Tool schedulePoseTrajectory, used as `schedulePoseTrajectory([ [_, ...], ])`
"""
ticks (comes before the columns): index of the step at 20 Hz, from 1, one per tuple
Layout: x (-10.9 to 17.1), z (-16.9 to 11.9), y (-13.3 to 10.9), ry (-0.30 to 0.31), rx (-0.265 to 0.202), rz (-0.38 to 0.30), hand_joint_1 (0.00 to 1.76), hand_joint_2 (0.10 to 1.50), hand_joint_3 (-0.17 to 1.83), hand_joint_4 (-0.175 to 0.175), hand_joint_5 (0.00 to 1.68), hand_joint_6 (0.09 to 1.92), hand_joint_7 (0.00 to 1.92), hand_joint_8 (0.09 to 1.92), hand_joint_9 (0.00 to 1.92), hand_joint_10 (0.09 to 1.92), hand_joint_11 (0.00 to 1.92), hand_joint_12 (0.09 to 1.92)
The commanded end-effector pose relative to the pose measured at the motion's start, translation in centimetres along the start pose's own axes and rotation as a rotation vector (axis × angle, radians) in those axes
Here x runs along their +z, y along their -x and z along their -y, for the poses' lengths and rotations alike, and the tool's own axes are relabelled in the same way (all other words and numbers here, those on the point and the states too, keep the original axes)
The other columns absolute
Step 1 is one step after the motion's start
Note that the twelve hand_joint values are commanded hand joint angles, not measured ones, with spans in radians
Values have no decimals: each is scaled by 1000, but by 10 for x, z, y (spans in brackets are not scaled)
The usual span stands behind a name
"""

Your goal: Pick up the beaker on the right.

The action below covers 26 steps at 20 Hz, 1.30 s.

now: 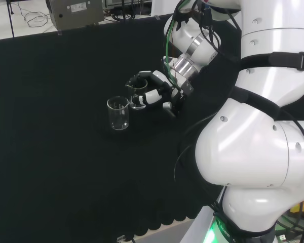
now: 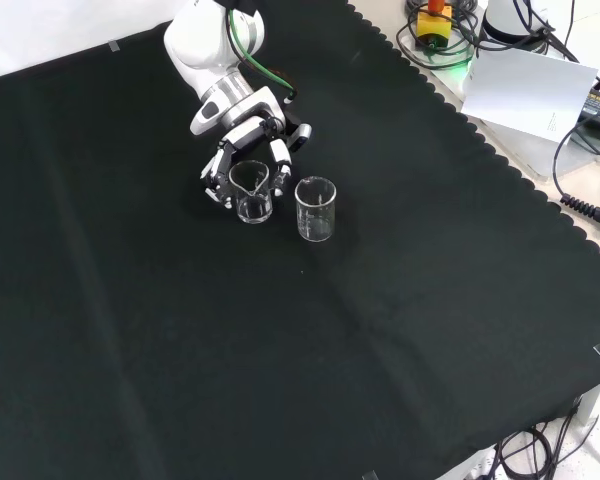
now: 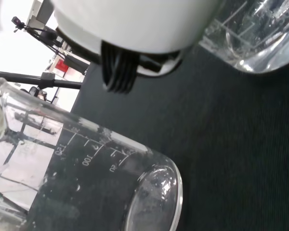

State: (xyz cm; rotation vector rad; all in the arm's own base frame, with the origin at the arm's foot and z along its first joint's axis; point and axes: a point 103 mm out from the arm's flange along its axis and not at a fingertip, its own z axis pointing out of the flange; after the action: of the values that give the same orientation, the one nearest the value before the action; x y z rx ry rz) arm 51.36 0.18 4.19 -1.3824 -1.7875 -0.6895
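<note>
Two clear beakers stand side by side on the bench (image 2: 400, 330). In the front view the free beaker (image 2: 316, 208) is nearest the camera, just to the right of the held beaker (image 2: 252, 193), with a small gap between them. The hand (image 2: 242, 150) comes in from beyond the held beaker, its fingers (image 2: 280, 158) curled around the glass. In the head view this held beaker (image 1: 138, 94) sits to the right of the free beaker (image 1: 118, 113). Judging by this, the grasp looks made or nearly made, while the base seems to sit on the cloth; the lift remains.
</note>
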Motion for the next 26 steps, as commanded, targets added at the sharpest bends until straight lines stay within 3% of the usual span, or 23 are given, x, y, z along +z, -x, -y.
schedulePoseTrajectory([
  [1,-4,1,-1,65,35,7,1334,707,594,-112,991,996,1003,901,1209,551,611,1219],
  [3,-3,0,-3,64,39,11,1401,646,695,-144,1057,968,1143,895,1354,547,868,1068],
  [4,-8,0,-5,71,39,25,1409,681,635,-158,1086,917,1133,890,1338,603,947,1000],
  [5,-8,-2,-8,31,41,89,1411,728,554,-167,1102,876,1112,888,1312,651,999,943],
  [9,-18,-12,-20,14,-9,165,1418,743,502,-175,1165,763,1133,809,1320,654,1099,816],
  [10,-20,-8,-19,32,-7,172,1419,739,506,-175,1171,756,1138,801,1324,650,1105,808],
  [11,-21,-7,-18,54,-46,227,1419,732,518,-175,1174,752,1141,796,1327,653,1110,800],
  [15,-46,-1,-28,58,-47,181,1419,689,611,-175,1162,805,1128,832,1320,718,1122,775],
  [18,-74,8,-30,8,-109,92,1323,690,655,-175,1153,847,1191,838,1452,756,1130,778],
  [20,-89,13,-32,-11,-89,167,1306,690,667,-175,1146,866,1196,850,1479,762,1130,778],
  [21,-88,15,-47,-11,-35,273,1303,690,673,-175,1142,876,1194,859,1486,764,1129,777],
  [22,-89,16,-53,-13,-22,306,1302,689,677,-175,1139,882,1193,865,1490,766,1129,777],
  [26,-106,22,-59,-45,-42,322,1299,679,706,-175,1131,909,1185,892,1496,777,1125,782],
])
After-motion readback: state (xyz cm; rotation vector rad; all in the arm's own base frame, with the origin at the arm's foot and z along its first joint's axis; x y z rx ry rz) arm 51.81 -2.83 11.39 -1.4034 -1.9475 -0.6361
